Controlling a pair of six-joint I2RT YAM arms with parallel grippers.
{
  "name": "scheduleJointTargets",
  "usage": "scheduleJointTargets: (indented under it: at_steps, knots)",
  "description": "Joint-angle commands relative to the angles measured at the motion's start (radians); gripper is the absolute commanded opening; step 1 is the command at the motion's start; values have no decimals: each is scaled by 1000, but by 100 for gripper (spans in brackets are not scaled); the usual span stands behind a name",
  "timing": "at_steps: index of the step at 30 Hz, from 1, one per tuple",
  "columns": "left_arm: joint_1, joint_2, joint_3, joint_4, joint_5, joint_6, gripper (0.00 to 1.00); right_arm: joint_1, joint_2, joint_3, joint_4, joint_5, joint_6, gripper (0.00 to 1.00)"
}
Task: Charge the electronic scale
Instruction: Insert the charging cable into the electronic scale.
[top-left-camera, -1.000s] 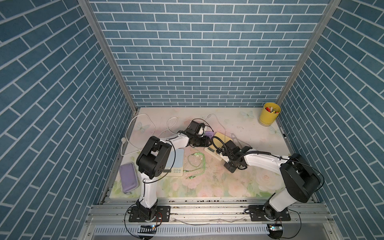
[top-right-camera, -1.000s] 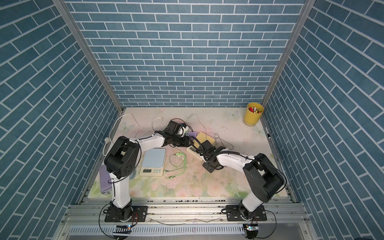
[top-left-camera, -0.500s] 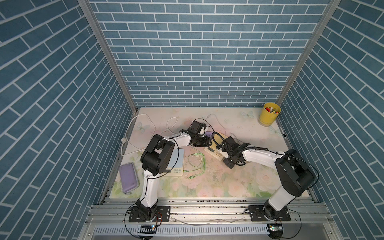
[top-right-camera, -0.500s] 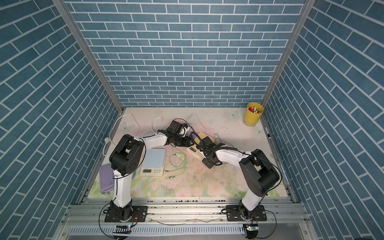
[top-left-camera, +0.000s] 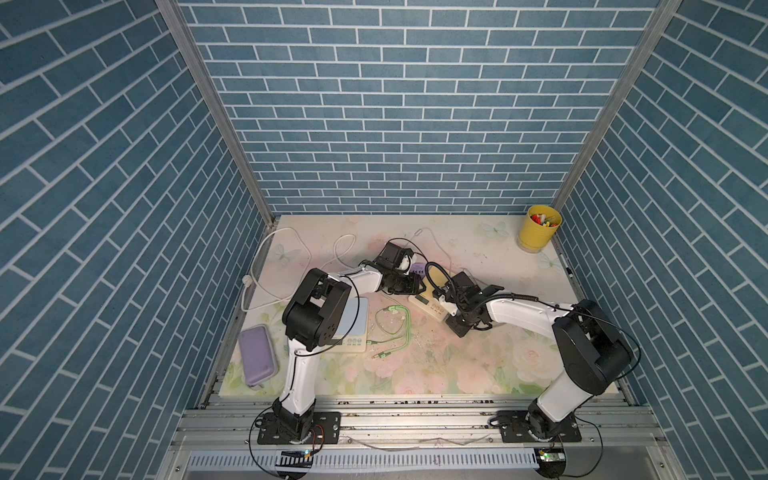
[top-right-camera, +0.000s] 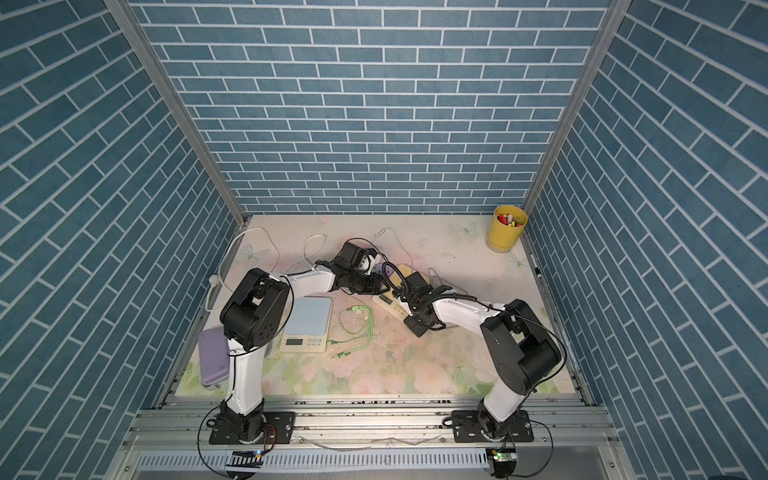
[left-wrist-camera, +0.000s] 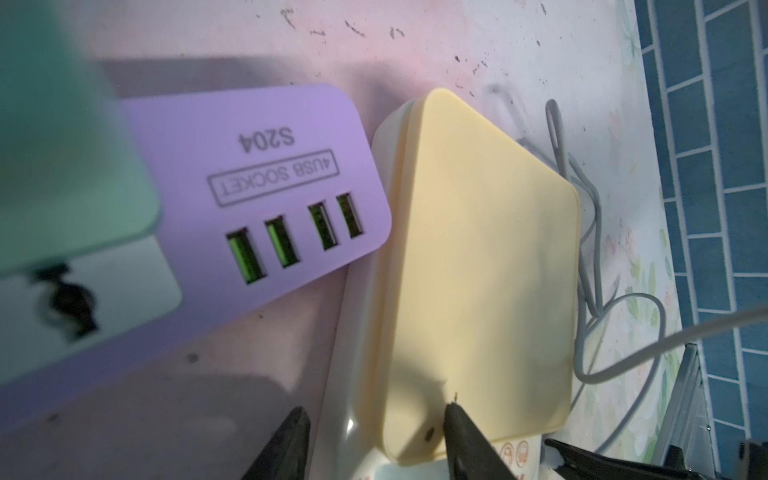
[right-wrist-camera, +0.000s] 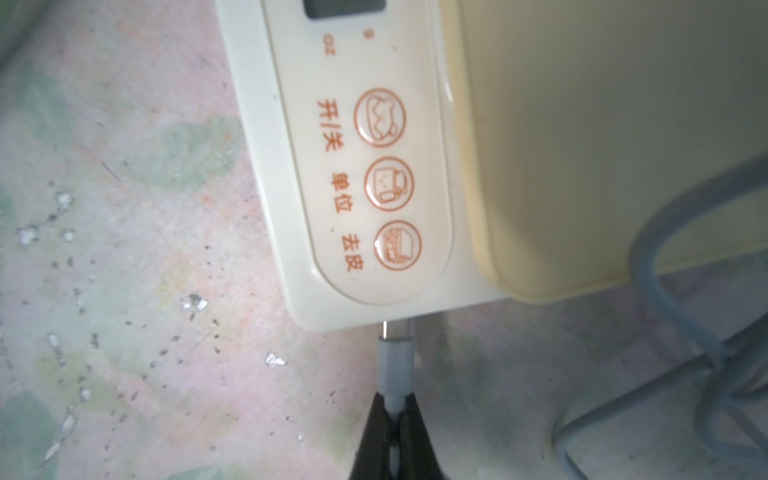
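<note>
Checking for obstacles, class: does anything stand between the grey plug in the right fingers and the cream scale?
Nothing visible does. The grey cable plug, pinched by the right gripper's fingers, has its metal tip at the side of the cream-and-yellow plastic electronic scale.

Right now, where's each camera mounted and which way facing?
Top views: stereo pair high above the front, looking down on the floral table mat; left arm and right arm show whole.
Left wrist: on that arm, looks past the left jaws at the pale yellow square electronic scale and purple plastic USB socket strip.
Right wrist: on that arm, looks at the scale's button panel past the shut right jaws pinching a grey USB plug.
Shared: both wrists see the scale.
</note>
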Motion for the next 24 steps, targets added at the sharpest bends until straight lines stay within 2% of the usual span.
scheduleJointTargets:
  at_steps: [1,11,16,24]
  knots:
    - [-10,28,-42,-15,0,-11,54,1,-44,3,9,-37,0,0]
    - [-37,23,-81,-7,22,-27,54,2,-6,39,-9,-65,-3,0]
    - [-54,15,-109,-2,34,-41,53,2,45,76,-41,-45,24,0]
    - [-85,-13,-167,13,42,-77,52,1,30,68,17,-71,102,0]
